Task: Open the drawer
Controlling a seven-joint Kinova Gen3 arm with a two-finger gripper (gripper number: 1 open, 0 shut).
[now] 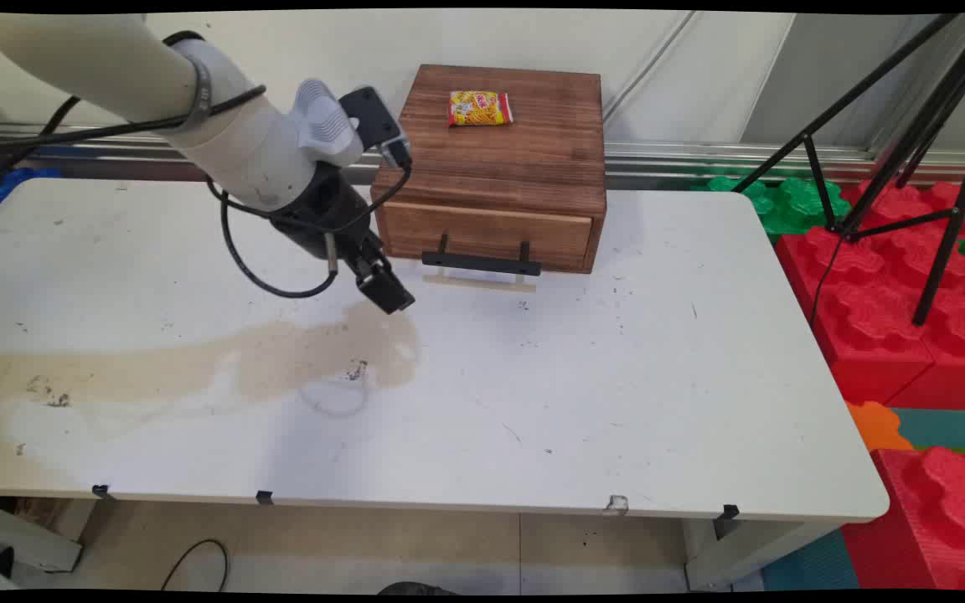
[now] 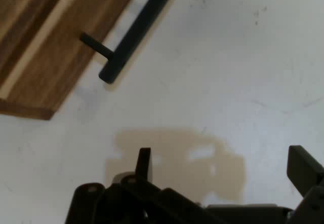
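The black two-finger gripper (image 1: 386, 289) is hanging well above the white table (image 1: 616, 402), tilted down and to the right, with nothing between its fingers (image 2: 144, 162); in the hand view the two fingertips are standing wide apart, so the pincer is spread. It is sitting nearest to the left end of the black handle (image 1: 481, 264) of the drawer (image 1: 487, 230), not touching it. The drawer is lying closed in the front of a wooden box (image 1: 495, 167) that is standing at the far side of the table, against the wall. A small yellow and red snack packet (image 1: 480, 108) is lying flat on top of the box, near its back edge. Below the gripper the arm's brownish shadow (image 1: 281, 360) is falling across the tabletop towards the left. Red and green foam blocks (image 1: 876, 293) and the black legs of a tripod (image 1: 926, 151) are standing to the right of the table
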